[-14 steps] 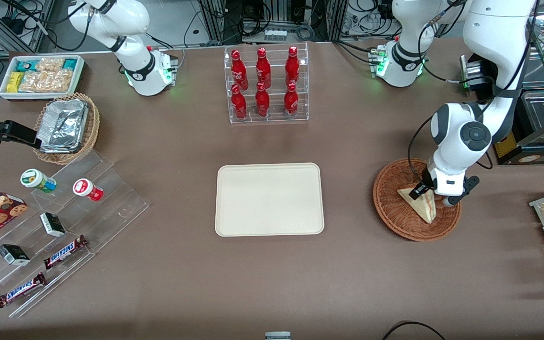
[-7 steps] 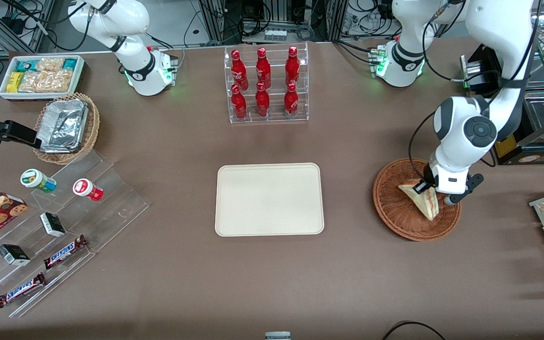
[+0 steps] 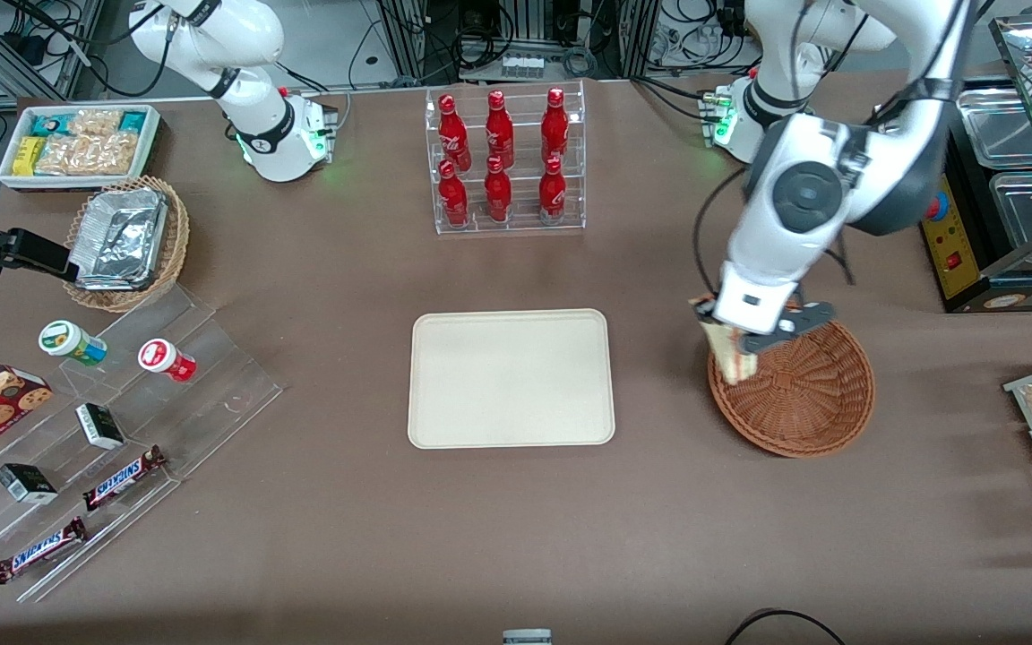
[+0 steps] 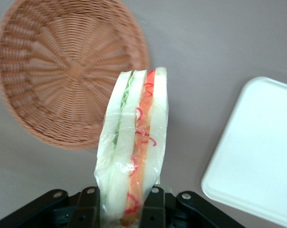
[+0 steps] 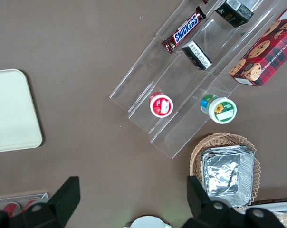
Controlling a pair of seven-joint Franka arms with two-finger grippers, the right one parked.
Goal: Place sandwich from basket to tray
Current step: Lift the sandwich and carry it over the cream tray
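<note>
Sandwich (image 3: 731,356) held in the air by the left gripper (image 3: 736,343), above the basket's rim on its tray side.

Largest of the task's things, the cream-white tray (image 3: 511,377) lies flat at the table's middle with nothing on it; its rounded corner also shows in the wrist view (image 4: 257,156). The reddish-brown wicker basket (image 3: 803,394) sits on the table toward the working arm's end, well apart from the tray, its woven bowl bare inside (image 4: 62,71). The gripper (image 4: 124,209) hangs over the basket's edge nearest the tray, its two black fingers (image 4: 153,206) clamped on the wedge's upper end. The sandwich (image 4: 134,152), in clear wrap, points away from the fingers, showing pale bread layers with green and orange-red filling between them.
</note>
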